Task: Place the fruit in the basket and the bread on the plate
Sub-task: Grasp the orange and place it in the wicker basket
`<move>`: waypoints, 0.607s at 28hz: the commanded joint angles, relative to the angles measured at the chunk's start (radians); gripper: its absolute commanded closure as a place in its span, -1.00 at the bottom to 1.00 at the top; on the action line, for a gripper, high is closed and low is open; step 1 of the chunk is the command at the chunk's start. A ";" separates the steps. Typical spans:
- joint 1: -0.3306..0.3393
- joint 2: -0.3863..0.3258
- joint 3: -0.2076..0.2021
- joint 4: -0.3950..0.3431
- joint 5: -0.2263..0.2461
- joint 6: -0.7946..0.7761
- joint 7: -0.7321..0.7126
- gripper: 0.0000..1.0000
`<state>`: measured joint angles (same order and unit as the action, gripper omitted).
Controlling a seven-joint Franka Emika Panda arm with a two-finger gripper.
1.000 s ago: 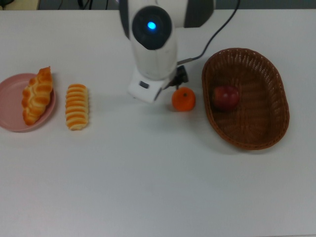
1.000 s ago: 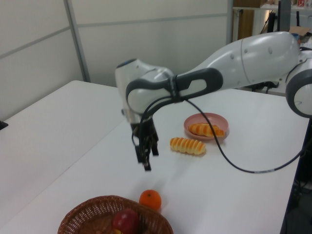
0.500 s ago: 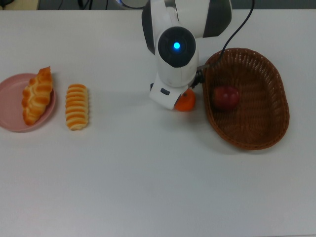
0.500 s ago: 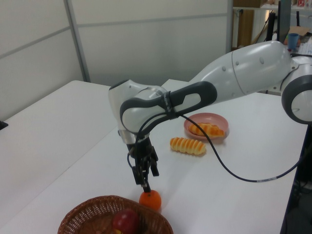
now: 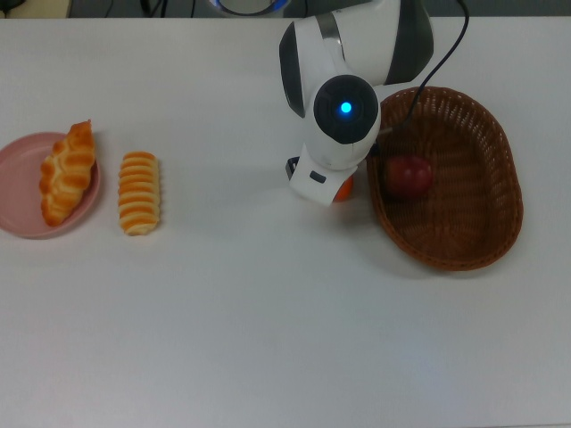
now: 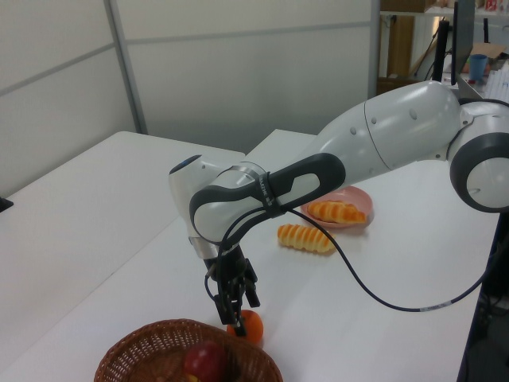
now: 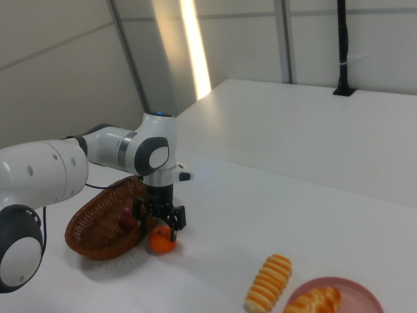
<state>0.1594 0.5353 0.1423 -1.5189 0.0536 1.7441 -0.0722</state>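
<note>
Since the earlier frames the gripper (image 6: 235, 317) has been carried from above the bare table toward the basket (image 5: 496, 214) and lowered onto the tangerine (image 7: 161, 242). In the right view its fingers are seen spread to either side of the fruit's top, with nothing yet lifted; whether the pads touch the skin cannot be told. The tangerine sits on the table just beside the basket's rim, on the top view's left of it, largely hidden under the arm there. The apple (image 5: 409, 175) already lies inside the basket. The braided bread (image 5: 67, 169) rests on the plate (image 5: 18, 192); the ribbed bread (image 5: 140, 192) lies on the table just beside the plate. By this reading, a tangerine grasp is being set up, and two placements remain.
</note>
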 commanded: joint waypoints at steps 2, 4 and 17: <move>0.014 0.009 -0.018 -0.029 -0.064 0.058 0.023 -0.69; 0.012 0.011 -0.018 -0.030 -0.074 0.061 0.023 -0.32; 0.008 0.002 -0.020 -0.020 -0.071 0.064 0.034 1.00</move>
<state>0.1594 0.5586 0.1366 -1.5265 -0.0054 1.7838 -0.0566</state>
